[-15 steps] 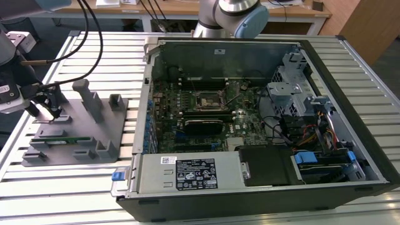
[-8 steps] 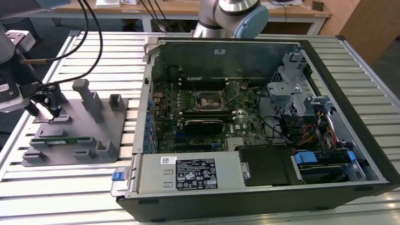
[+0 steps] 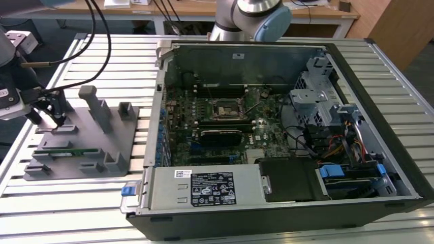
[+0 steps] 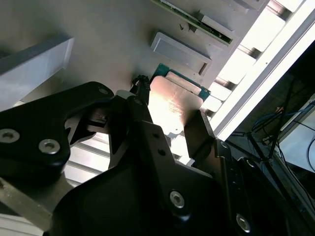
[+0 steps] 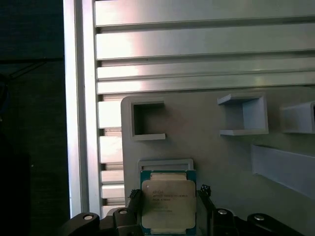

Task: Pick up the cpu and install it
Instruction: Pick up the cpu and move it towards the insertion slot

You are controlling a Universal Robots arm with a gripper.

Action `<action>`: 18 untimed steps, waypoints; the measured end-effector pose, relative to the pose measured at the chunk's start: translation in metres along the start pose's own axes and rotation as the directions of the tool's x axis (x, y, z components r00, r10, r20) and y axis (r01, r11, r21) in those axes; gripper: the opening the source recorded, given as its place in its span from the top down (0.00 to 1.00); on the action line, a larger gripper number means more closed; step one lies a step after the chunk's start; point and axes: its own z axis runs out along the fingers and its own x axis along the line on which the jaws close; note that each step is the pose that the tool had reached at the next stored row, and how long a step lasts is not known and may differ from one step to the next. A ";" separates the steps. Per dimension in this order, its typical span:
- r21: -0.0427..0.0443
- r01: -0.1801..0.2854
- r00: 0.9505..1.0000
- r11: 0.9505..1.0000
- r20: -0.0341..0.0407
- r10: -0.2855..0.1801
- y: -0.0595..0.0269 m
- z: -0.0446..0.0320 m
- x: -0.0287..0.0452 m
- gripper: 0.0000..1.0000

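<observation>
The cpu is a flat square chip with a silver top plate and a green rim. It sits between the two black fingers of my gripper, which press on its opposite edges. In the second wrist view the cpu shows its shiny top between the fingers. In the exterior view the gripper hangs over the far corner of the grey tray, at that view's left, with the cpu a pale patch just above the tray. The motherboard's empty socket lies inside the open computer case.
Upright grey blocks stand on the tray beside the gripper, and a green memory stick lies in its near part. Cables hang toward the arm. The case holds a power supply, drive cage and wiring. The slatted metal table surrounds everything.
</observation>
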 end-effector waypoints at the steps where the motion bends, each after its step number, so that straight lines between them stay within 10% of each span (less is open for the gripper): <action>1: 0.000 0.000 1.000 1.000 0.000 0.000 0.0001 -0.0002 0.0000 0.47; 18: 0.003 0.000 1.000 1.000 0.000 0.000 0.0041 -0.0070 0.0003 0.47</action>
